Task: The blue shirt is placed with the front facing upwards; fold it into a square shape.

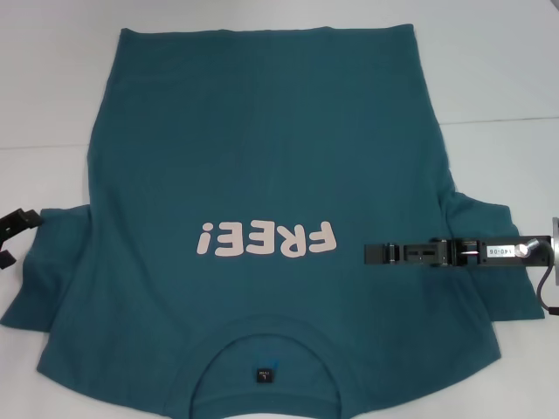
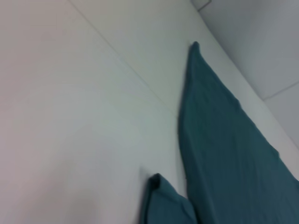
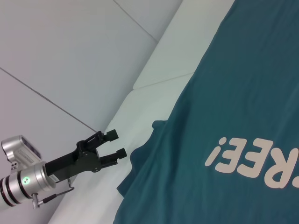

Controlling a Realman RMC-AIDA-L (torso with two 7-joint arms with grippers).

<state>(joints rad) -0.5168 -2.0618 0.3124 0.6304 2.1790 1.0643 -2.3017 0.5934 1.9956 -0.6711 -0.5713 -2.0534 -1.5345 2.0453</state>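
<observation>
The blue shirt (image 1: 271,175) lies flat on the white table (image 1: 52,78), pink "FREE!" lettering (image 1: 266,237) face up, and a small dark neck label (image 1: 265,375) reading "L". The left gripper (image 3: 117,143) sits just off the sleeve edge, fingers wide apart, holding nothing. The right gripper (image 1: 371,253) reaches over the chest, tips just beside the lettering; can't tell how open it is.
</observation>
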